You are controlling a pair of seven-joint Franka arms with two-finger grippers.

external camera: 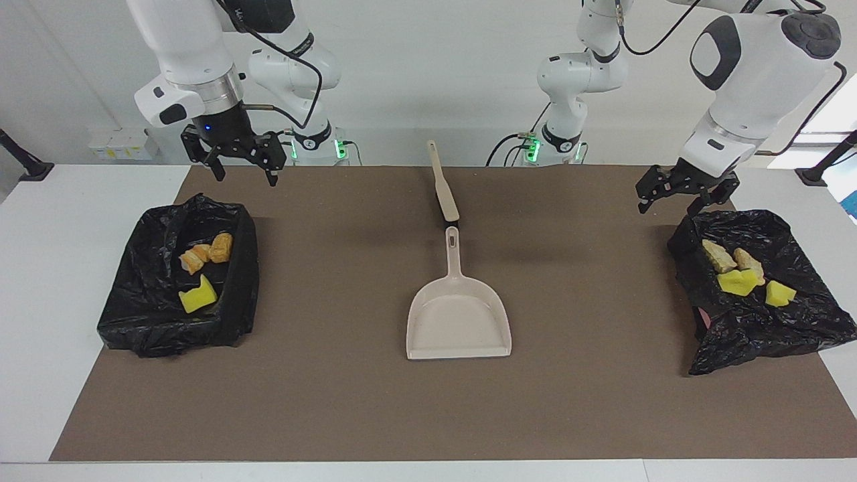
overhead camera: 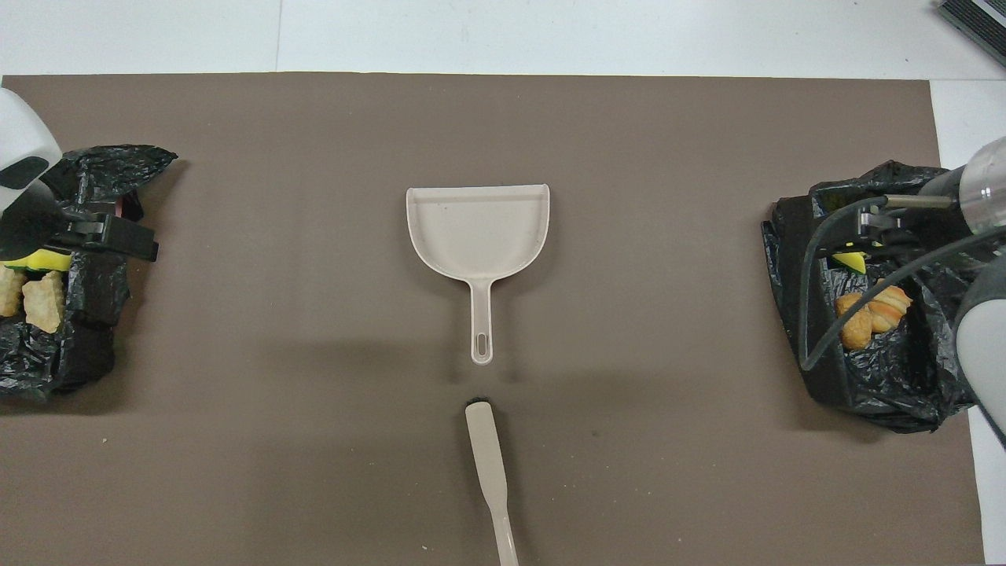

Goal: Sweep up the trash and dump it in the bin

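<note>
At table centre your brush (external camera: 443,182) lies handle toward the robots, roughly 12-to-6 — dustpan (external camera: 458,314) nearer you. Trash (external camera: 201,274) sits in both bins (external camera: 134,294). Left gripper (external camera: 683,194) and right gripper (external camera: 242,161) hover over bin edges, open, empty — the left one lower.

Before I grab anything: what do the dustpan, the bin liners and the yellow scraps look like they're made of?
Dustpan: probably rigid plastic, beige, smooth and matte, moulded with a slotted handle. Bin liners: thin black plastic film, crinkled and glossy. Yellow scraps: look like sponge foam, matte with cut edges, though that is less certain.
</note>
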